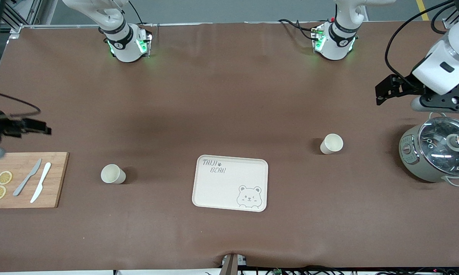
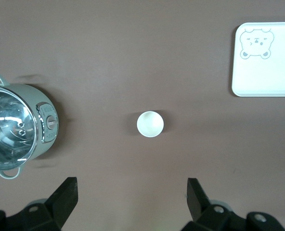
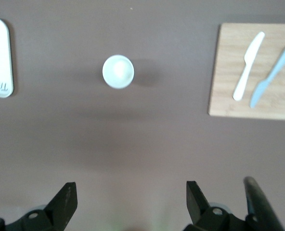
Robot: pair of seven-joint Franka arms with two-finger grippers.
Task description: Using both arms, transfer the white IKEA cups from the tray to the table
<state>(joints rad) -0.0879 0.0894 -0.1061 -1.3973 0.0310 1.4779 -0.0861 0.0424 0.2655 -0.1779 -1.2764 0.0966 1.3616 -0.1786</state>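
Two white IKEA cups stand upright on the brown table. One cup (image 1: 332, 144) is toward the left arm's end and also shows in the left wrist view (image 2: 150, 123). The other cup (image 1: 113, 173) is toward the right arm's end and also shows in the right wrist view (image 3: 118, 71). My left gripper (image 1: 382, 91) is up in the air beside the pot, open and empty (image 2: 131, 197). My right gripper (image 1: 42, 128) is up over the table by the cutting board, open and empty (image 3: 131, 199). Both grippers are well apart from the cups.
A cream bear tray (image 1: 230, 183) lies between the cups, nearer the front camera. A grey pot with a glass lid (image 1: 437, 152) stands at the left arm's end. A wooden cutting board (image 1: 54, 179) with two knives and lemon slices lies at the right arm's end.
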